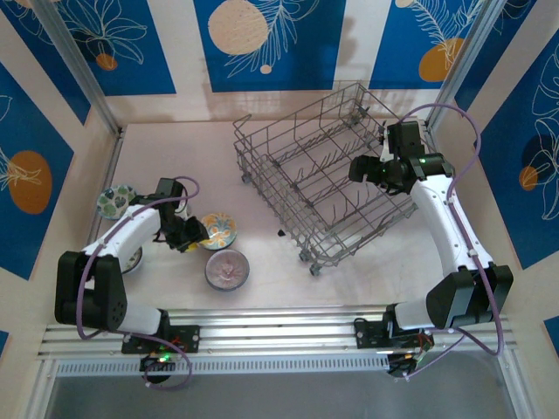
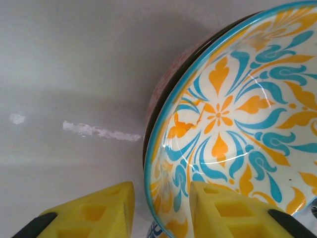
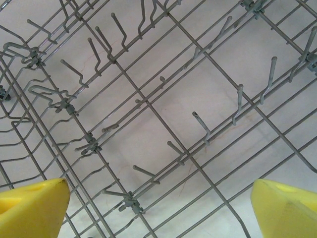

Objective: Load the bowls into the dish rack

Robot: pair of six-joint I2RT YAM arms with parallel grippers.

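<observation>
1. Top view: the rack (image 1: pixel 253 161) sits askew on the right half of the tabletop (image 1: pixel 175 157), toward the far edge, with no bowl in it. Four bowls lie on the left half: a green bowl (image 1: pixel 116 201) by the left edge, one partly hidden under the left arm, an orange bowl (image 1: pixel 218 231) and a pink bowl (image 1: pixel 227 269) nearer the near edge. The left arm is folded low, elbow out to the left, with the left tool (image 1: pixel 188 237) at the orange bowl's left side. The right arm reaches up and bends back over the rack's right side, its right tool (image 1: pixel 360 168) hanging above the tines.
2. Left wrist: the left tool (image 2: pixel 161 191) straddles the orange bowl's (image 2: pixel 233 109) rim, one finger outside and one inside, partly open with a gap showing. The step looks like the first pickup. Next it must close on the rim, then lift.
3. Right wrist: the right tool (image 3: pixel 158 213) is spread wide and empty over the rack (image 3: pixel 148 106), seemingly waiting.
</observation>
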